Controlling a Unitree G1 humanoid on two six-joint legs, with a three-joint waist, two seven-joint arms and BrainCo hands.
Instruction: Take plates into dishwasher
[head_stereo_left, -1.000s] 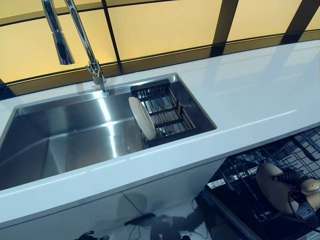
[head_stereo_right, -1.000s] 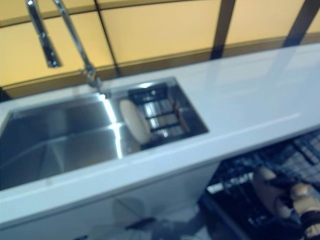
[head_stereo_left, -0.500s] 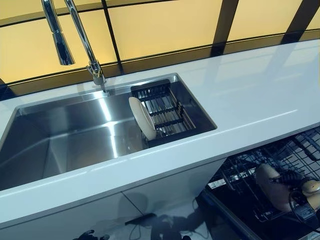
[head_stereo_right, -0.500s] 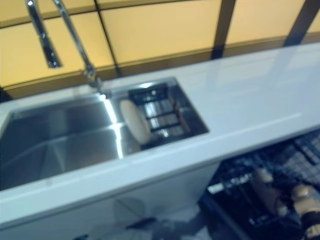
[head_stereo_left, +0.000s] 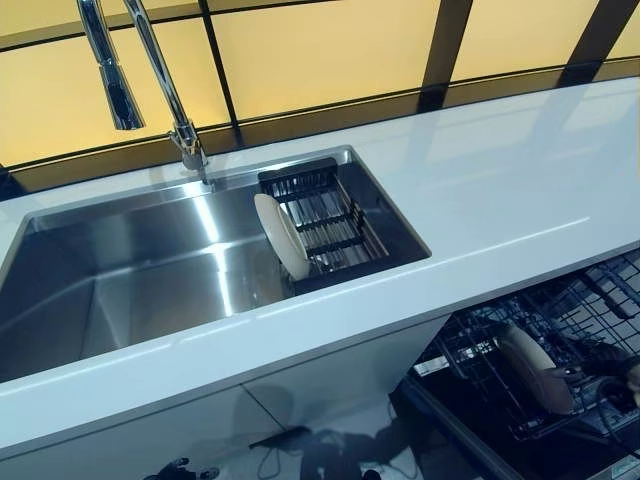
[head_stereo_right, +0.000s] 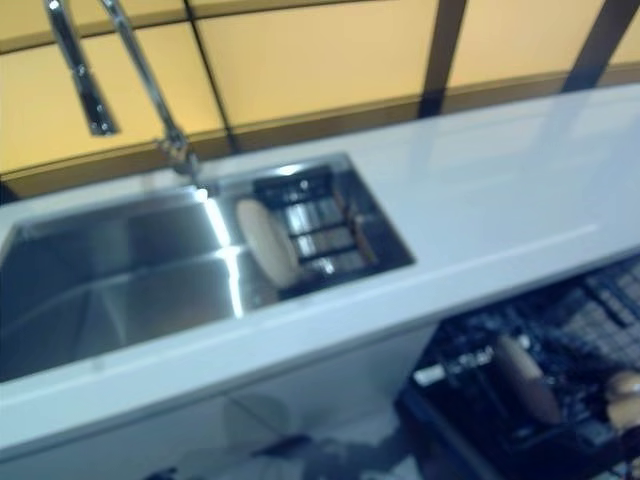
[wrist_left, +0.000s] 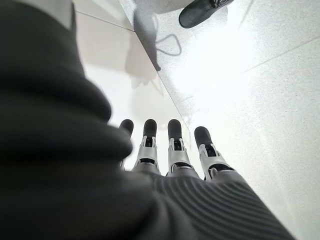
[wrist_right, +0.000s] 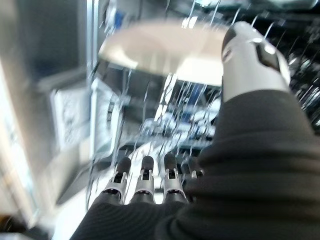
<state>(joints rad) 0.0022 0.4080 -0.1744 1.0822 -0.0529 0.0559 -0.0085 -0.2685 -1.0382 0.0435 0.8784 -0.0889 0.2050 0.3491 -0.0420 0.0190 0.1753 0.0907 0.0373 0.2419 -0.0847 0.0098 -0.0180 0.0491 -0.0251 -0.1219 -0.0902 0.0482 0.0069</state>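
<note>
Your right robot hand, fingers straight, has one plate racked in the dishwasher; next fetch the sink plate.

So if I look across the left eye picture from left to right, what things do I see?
Tap → sink → plate in the sink rack → sink rack → plate in the dishwasher rack.

Kitchen sink, tap and white tabletop under amber panels

A wide stainless steel sink fills the left of the frame, a tall chrome tap rising at upper left. The glossy white tabletop runs to the right, amber wall panels with dark dividers across the top, white cabinet fronts below.
</note>
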